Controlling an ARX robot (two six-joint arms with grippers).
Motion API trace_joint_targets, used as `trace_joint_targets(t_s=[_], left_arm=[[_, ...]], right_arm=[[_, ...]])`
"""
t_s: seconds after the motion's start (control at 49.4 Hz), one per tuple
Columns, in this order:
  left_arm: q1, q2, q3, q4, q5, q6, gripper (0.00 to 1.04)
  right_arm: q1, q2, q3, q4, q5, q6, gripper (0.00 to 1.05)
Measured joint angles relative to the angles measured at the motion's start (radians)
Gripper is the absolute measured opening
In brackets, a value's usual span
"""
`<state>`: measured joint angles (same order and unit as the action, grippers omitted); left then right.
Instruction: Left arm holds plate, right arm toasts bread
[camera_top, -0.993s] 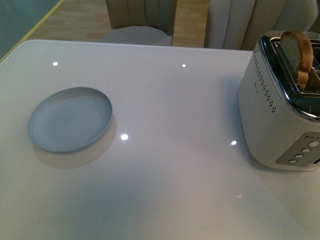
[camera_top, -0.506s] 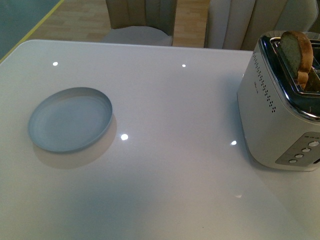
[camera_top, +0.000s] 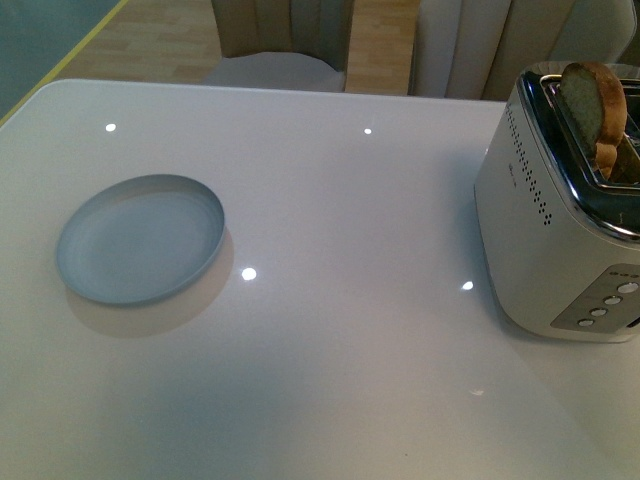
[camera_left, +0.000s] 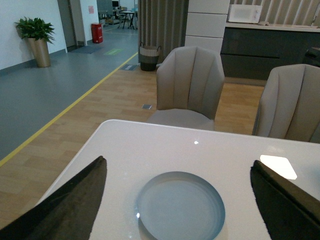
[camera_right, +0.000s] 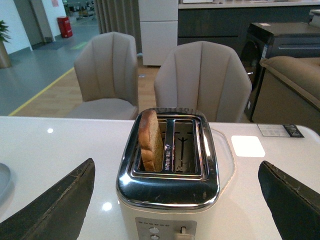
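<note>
The pale blue-grey plate (camera_top: 140, 238) lies empty on the left of the white table (camera_top: 340, 230). In the left wrist view the plate (camera_left: 180, 205) sits ahead of my left gripper (camera_left: 182, 212), which is open, its two black fingers wide apart on either side. A slice of brown bread (camera_top: 595, 112) stands upright in one slot of the white and chrome toaster (camera_top: 560, 230) at the right. In the right wrist view the bread (camera_right: 151, 141) and toaster (camera_right: 170, 190) lie ahead of my open right gripper (camera_right: 175, 212). Neither arm shows in the front view.
The toaster's second slot (camera_right: 182, 145) holds nothing. Its lever (camera_right: 181, 232) and buttons face my right wrist. Beige chairs (camera_left: 190, 87) stand beyond the table's far edge. A black cabinet (camera_right: 280, 45) stands behind the chairs.
</note>
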<state>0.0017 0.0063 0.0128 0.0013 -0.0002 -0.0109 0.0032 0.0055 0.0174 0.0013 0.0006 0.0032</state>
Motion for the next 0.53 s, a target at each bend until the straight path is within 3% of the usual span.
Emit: trace_joint_targets(t_s=[0.061, 0.527], left_arm=[[0.000, 0.000, 0.000, 0.000, 0.000, 0.000, 0.99], [0.000, 0.000, 0.000, 0.000, 0.000, 0.002, 0.98]], right_arm=[[0.000, 0.000, 0.000, 0.000, 0.000, 0.000, 0.96], [0.000, 0.000, 0.000, 0.000, 0.000, 0.000, 0.96]])
